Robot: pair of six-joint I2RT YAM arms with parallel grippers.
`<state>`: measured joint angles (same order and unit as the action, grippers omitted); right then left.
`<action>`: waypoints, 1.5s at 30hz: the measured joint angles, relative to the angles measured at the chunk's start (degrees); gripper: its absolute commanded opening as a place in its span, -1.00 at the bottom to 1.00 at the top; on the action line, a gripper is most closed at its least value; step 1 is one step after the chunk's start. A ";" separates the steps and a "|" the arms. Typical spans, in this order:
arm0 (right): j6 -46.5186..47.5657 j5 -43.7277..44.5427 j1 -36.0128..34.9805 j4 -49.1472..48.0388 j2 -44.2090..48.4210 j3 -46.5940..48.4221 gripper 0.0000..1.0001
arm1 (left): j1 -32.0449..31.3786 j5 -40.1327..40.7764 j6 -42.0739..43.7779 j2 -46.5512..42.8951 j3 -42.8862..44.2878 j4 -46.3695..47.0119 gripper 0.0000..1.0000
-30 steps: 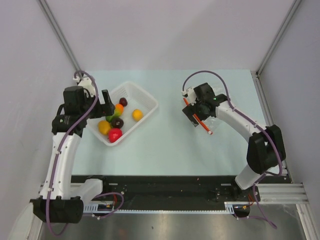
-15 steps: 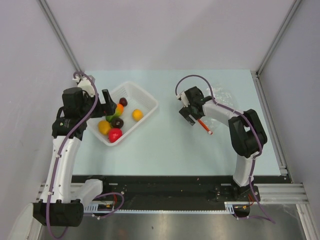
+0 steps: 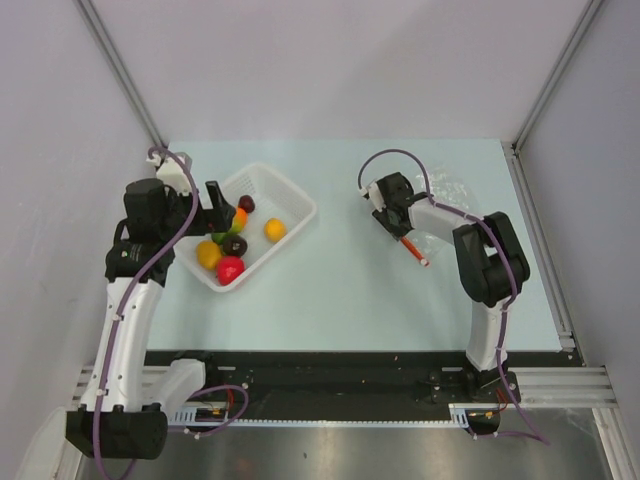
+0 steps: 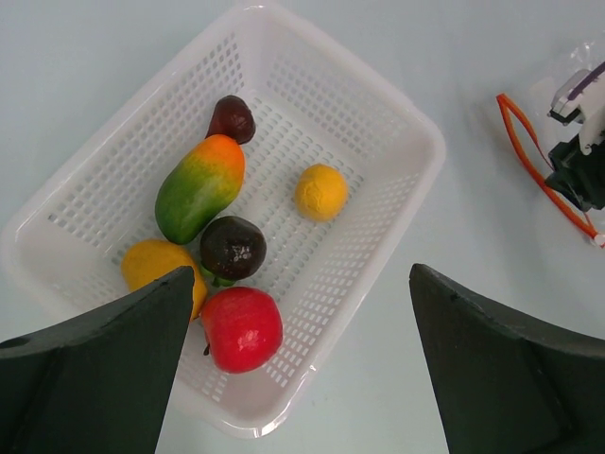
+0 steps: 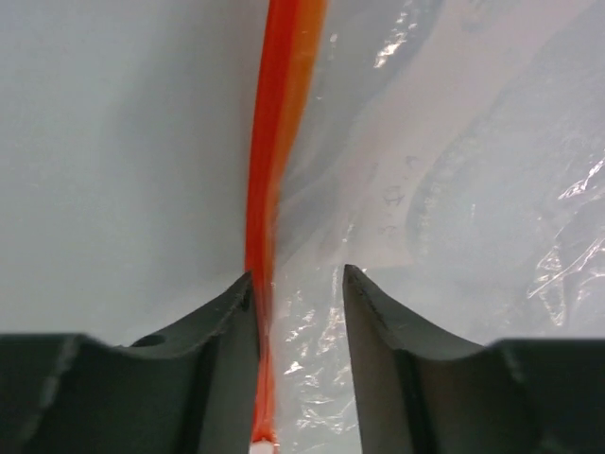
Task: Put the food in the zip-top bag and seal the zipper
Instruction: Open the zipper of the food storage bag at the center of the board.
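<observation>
The food lies in a white perforated basket point(image 4: 378, 113): a red apple point(image 4: 242, 328), a green-orange mango point(image 4: 199, 187), a dark purple-brown fruit point(image 4: 232, 247), a small yellow-orange one point(image 4: 321, 191) and others. My left gripper point(image 4: 301, 274) hangs wide open above the basket's near corner, holding nothing. The clear zip-top bag point(image 5: 454, 189) lies on the table at the right. Its red-orange zipper point(image 5: 274, 142) runs along the inner face of one finger of my right gripper point(image 5: 298, 274). The jaws have narrowed around the bag's mouth, with a gap and crinkled film between them.
The basket point(image 3: 290, 195) sits at the table's left-centre, the bag point(image 3: 440, 195) at the right-centre. Light blue table point(image 3: 340, 280) lies between them. Grey walls and metal posts close off the back and sides.
The right gripper has dropped onto the bag's mouth and its jaws have narrowed from wide open around the zipper edge. The left arm has barely moved.
</observation>
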<state>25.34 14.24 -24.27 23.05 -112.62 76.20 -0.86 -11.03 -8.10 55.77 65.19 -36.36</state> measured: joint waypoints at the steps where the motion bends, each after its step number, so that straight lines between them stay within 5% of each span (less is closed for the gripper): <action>1: -0.17 -0.13 -0.11 0.07 0.13 0.00 -0.60 | 0.00 -0.63 0.11 -0.57 -0.59 0.35 0.99; 3: -0.26 -0.66 -0.31 0.55 0.79 -0.02 -1.00 | 0.00 -1.62 0.15 -0.96 -0.87 0.68 0.99; 10: -2.62 -3.23 0.35 3.80 4.48 2.19 -1.00 | 0.00 -4.87 0.20 -0.17 -1.01 2.45 0.99; 20: -17.68 -21.62 2.36 10.05 15.47 8.70 -1.00 | -2.60 -8.70 -0.72 6.12 -1.03 4.59 0.99; 33: -32.85 -38.18 1.55 8.41 26.86 5.22 -1.00 | -26.77 -10.56 -12.41 24.87 5.55 16.63 0.96; 41: -36.09 -38.03 -3.17 7.61 25.94 5.22 -1.00 | -31.65 -11.21 -17.29 31.78 12.02 20.31 0.75; 45: -37.31 -37.40 -4.46 7.96 24.63 5.25 -1.00 | -32.98 -9.35 -17.97 34.12 12.59 20.61 0.30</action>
<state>-11.97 -23.16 -28.73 31.00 -87.99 81.45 -33.85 -20.38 -26.06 89.89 77.78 -15.75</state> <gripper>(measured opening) 0.010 0.793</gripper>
